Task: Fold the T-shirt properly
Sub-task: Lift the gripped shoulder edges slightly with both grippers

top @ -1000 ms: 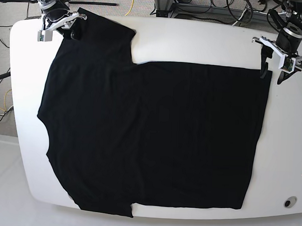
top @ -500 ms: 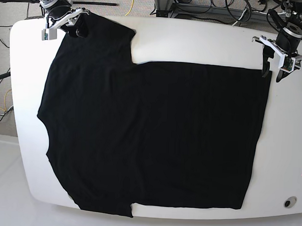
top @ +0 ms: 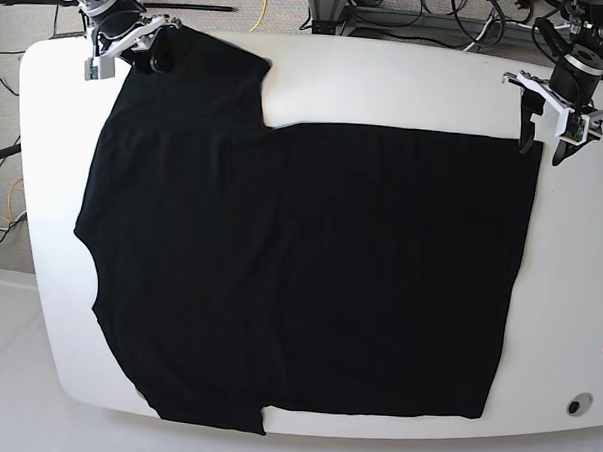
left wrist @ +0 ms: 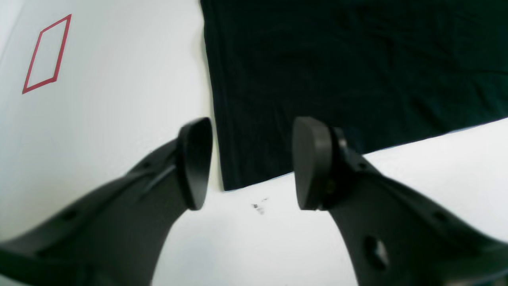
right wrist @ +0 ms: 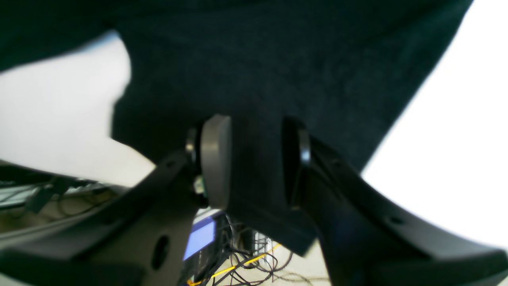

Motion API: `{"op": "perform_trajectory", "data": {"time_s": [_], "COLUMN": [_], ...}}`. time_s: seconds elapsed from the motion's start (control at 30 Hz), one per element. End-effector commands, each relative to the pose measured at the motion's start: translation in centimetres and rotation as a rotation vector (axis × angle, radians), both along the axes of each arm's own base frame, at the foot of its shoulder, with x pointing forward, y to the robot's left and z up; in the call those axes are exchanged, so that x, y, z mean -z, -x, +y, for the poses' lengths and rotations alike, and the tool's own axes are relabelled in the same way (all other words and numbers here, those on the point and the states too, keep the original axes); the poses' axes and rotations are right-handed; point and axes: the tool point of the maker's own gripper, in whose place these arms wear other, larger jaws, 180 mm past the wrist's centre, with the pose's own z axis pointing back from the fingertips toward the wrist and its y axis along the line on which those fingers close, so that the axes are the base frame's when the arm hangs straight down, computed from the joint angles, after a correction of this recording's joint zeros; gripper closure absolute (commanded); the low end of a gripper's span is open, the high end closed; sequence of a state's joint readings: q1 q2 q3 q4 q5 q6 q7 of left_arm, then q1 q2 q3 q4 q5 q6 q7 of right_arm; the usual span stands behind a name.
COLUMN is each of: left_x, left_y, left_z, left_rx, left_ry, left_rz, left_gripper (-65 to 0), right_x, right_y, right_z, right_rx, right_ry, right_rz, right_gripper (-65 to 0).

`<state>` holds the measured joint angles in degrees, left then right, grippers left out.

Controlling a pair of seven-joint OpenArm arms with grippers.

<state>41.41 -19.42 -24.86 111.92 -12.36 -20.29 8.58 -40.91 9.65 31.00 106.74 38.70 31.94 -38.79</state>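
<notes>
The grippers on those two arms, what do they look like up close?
Each gripper is a two-fingered claw. Seen from the wrist cameras, the left gripper and right gripper have dark grey, matte plastic fingers with small holes, ending in rounded oval pads. In the base view, white bracket parts frame them and black cables run along the arms.

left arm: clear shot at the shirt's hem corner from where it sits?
Probably yes. The left gripper hangs open well above the T-shirt corner, one finger on each side of it, with only bare table around. Nothing blocks the way down.
</notes>
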Motion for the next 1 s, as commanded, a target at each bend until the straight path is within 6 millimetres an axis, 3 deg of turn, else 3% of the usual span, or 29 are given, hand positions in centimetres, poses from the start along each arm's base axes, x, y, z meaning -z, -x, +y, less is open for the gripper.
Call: {"op": "perform_trajectory", "data": {"time_s": [0.0,0.17,0.43,0.83,0.9,0.97], "left_x": [-0.9,-0.9,-1.0,-1.3,-1.0,-0.9], "left_y": [-0.3,-0.3,-0.2,-0.5,-0.4,-0.4], "left_z": [0.1,0.2,0.2,0.0,-0.3,-0.3], "left_rx": [0.009,0.006,0.013,0.019,0.027,0.029], "left_ry": [0.002,-0.001,-0.002,0.011,0.024,0.026], "left_rz": [-0.03,-0.027,-0.033,-0.053,-0.036,-0.03], "left_gripper": [-32.9,-33.6,-33.6,-27.3,-20.7,-18.2], "right_x": [-0.6,-0.3,-0.3,0.2,0.4,0.5], "right_y": [-0.3,0.0,0.9,1.3,1.3,1.5], "right_z": [-0.6,-0.7,0.5,1.2,1.1,1.1], "right_rx": [0.001,0.005,0.001,-0.03,-0.038,-0.049], "right_ry": [0.016,0.006,-0.091,-0.095,-0.065,-0.051], "right_rz": [-0.027,-0.004,0.048,0.075,0.071,0.074], "right_gripper": [-21.0,-22.6,-37.7,-35.4,-36.7,-37.4]}}
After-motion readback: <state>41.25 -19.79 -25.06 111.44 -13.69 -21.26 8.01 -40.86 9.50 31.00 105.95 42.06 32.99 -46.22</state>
